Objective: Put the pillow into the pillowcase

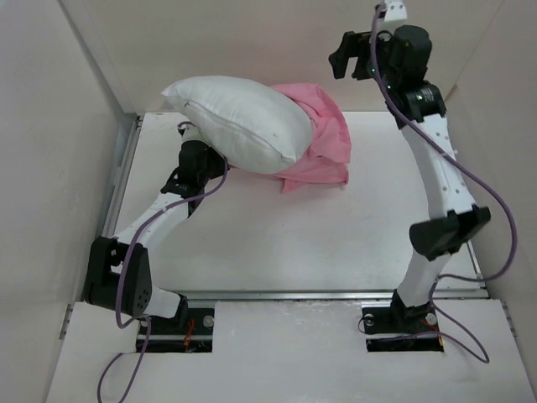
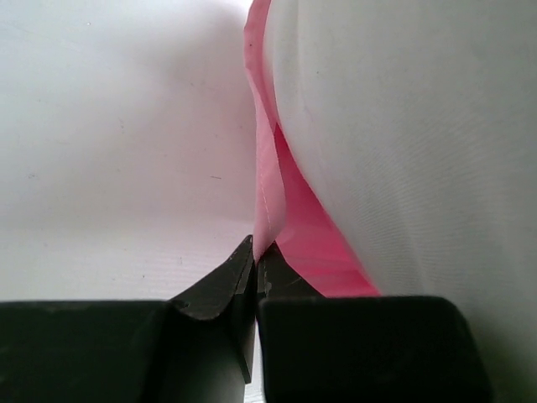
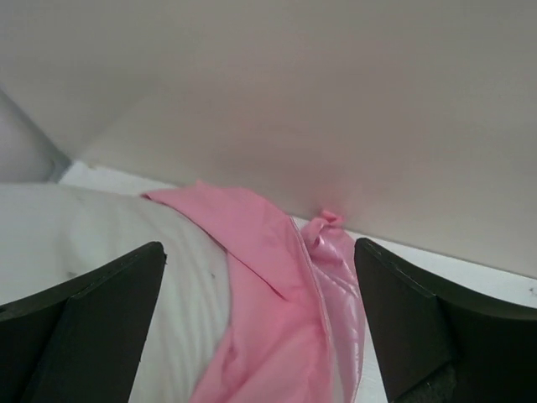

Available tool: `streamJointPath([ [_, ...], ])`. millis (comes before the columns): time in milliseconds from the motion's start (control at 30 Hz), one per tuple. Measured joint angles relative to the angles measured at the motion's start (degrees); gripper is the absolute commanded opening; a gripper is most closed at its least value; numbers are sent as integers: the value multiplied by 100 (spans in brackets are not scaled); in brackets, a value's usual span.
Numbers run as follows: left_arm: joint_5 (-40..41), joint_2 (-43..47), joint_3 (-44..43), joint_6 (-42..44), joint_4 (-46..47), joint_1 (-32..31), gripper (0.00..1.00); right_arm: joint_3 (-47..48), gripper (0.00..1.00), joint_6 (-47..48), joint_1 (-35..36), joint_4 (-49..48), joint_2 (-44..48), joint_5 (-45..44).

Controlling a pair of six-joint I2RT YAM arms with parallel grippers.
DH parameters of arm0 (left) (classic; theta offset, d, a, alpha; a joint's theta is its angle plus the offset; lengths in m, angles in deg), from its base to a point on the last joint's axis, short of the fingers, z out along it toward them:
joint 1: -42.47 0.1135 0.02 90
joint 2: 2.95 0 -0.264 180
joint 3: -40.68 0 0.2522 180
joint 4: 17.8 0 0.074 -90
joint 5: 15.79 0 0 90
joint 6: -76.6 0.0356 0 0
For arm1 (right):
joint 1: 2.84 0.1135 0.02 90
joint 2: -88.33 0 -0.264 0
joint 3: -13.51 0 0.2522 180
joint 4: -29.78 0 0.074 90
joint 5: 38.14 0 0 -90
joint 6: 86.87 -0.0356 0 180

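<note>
Plump white rectangular pillow [image 1: 239,122] sticks out leftward from the shiny pink satin pillowcase [image 1: 323,138]. The left gripper [image 2: 254,256] pinches the case's edge, and the right gripper [image 3: 260,252] hovers above, jaws apart.

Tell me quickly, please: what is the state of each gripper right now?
Left gripper: closed, pinching the edge of the pink pillowcase.
Right gripper: open, holding nothing.

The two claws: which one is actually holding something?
The left gripper, pinched shut on an edge of the pink pillowcase beside the white pillow. The right gripper is raised and wide open, holding nothing.
</note>
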Motion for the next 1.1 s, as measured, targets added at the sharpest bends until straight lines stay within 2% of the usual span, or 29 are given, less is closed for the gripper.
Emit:
streamJointPath([
  [233,-13,-181,-297,153,-175,31,0,413,99,883,-393,450,-2326,1316],
  [433,-11,-459,-610,289,-293,83,0,413,99,1134,-372,323,-3128,1305],
  [533,-9,-584,-704,326,-356,118,0,417,47,1220,-372,129,-3167,1379],
  [567,-7,-623,-732,332,-378,131,0,431,0,1226,-372,48,-3167,1449],
  [800,76,-868,-1392,542,-785,181,0,396,0,901,-372,-118,-2977,1648],
  [933,107,-1047,-2546,848,-1108,188,0,345,0,634,-372,-122,-2245,1303],
  [1100,109,-1060,-4192,1161,-1255,192,0,492,0,229,-348,-81,-758,1222],
])
